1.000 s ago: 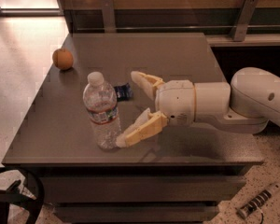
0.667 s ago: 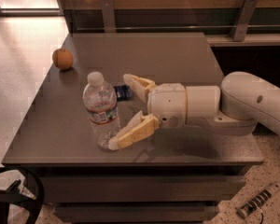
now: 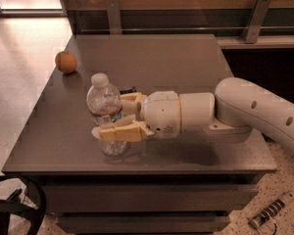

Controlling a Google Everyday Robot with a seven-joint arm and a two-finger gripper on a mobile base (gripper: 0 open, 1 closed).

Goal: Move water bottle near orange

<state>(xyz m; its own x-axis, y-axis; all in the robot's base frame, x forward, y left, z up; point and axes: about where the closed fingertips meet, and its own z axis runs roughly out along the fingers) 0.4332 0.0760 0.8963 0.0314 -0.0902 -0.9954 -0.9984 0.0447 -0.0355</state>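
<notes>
The two cream-coloured fingers (image 3: 118, 132) are now closing on the clear, ribbed plastic water bottle (image 3: 105, 106) with its white screw cap. One crosses in front of its lower body and the other sits behind it. A second ago they were spread wide just to the right of it. The gripper (image 3: 112, 116) has slid left, its white arm (image 3: 245, 111) reaching in from the right. The water bottle stands upright at the front-left of the grey-brown table (image 3: 186, 62), where it was before. The small round orange (image 3: 66, 61) rests well apart at the far left edge.
</notes>
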